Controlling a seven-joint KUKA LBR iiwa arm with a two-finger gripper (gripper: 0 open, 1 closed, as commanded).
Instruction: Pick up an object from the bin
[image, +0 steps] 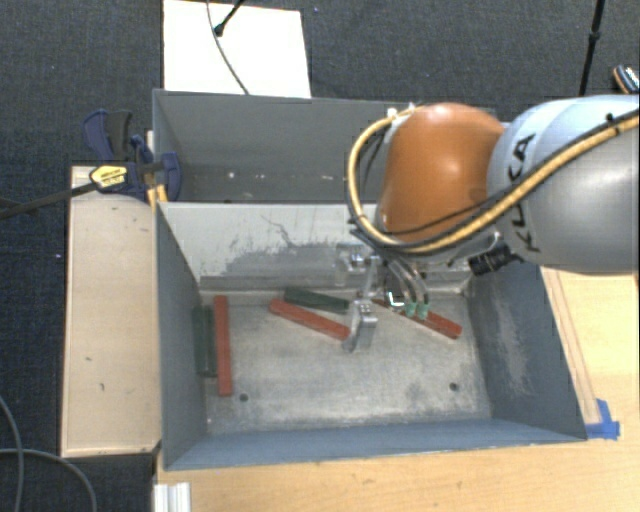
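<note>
— Steel pincer (360, 333) sits low on the floor of the bin (515, 350), at the right end of the slanting red stick (308, 317). How wide it stands, or whether it has anything, I cannot tell.
— What should I mind?
— Straddle that red stick squarely before you close. The dark green stick (312, 298) lies just behind it, and another red stick (438, 322) just to the right. Take one only, then lift straight.
</note>
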